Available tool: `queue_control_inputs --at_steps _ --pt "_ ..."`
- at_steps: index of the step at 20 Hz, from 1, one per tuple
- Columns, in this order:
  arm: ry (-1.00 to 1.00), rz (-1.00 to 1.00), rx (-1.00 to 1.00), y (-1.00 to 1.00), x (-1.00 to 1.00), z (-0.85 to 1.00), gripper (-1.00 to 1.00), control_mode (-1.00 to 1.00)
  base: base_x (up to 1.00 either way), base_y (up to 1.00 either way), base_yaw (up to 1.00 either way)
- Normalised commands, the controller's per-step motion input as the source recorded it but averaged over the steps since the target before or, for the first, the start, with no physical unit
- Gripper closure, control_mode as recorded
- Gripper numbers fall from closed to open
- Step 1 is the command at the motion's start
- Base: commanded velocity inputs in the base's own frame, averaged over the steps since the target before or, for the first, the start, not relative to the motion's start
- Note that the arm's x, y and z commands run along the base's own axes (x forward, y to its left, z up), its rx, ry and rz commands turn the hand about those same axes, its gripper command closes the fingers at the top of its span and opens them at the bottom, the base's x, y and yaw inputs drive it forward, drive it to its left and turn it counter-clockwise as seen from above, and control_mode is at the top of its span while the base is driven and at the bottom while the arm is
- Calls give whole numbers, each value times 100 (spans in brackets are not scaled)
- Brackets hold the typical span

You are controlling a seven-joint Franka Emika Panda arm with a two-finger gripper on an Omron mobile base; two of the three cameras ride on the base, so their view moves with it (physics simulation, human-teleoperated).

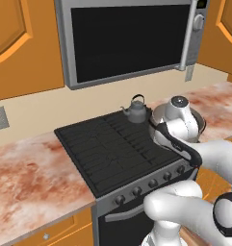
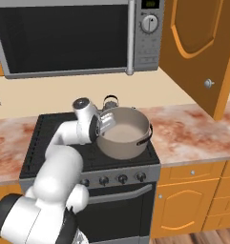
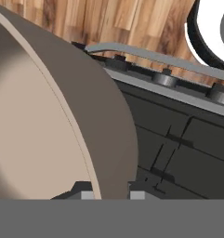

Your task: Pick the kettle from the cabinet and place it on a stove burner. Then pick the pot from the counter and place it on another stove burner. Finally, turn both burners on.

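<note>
Knobs [image 2: 112, 179] in a dark row along the steel front of the range, nearest the base, with the oven handle bar [image 2: 117, 196] just below.
Orange drawers [image 2: 192, 172] to the right, under the marbled counter [image 2: 188, 131].
Gripper [image 2: 108, 122] above the front right of the cooktop, open around the near left rim of the pot [image 2: 123, 135]; in the hand view, one fingertip [image 3: 84, 192] inside the wall and the other outside it, rim between them, jaws apart with a gap much wider than the thin wall.
Pot [image 3: 62, 116] upright, wide and grey-beige, dark side handle [image 2: 149, 132] toward the right; sits over the right-hand stove burners [image 2: 54, 138].
Black grates bare to the left of the pot.
Kettle [image 1: 135, 110] farther back, upright on the far right burner, just behind the pot and apart from the gripper; in the right base view only its loop handle [image 2: 110, 100] clear above the pot's far rim.
Microwave [image 2: 78, 35] on the wall beyond, above the cooktop.
Orange cabinet door [image 2: 197, 47] standing open at the far right, over the counter.
</note>
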Motion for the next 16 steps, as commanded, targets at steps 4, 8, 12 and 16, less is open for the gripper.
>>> queue_control_inputs --at_steps 4,8,12,16 --pt "3 1 -1 0 34 -11 100 -100 0 0 0" --pt "4 0 -2 0 29 -13 100 -100 0 0 0" --pt "2 0 -2 0 29 -17 100 -100 0 0 0" --pt "0 1 -1 0 18 -18 100 -100 0 0 0"
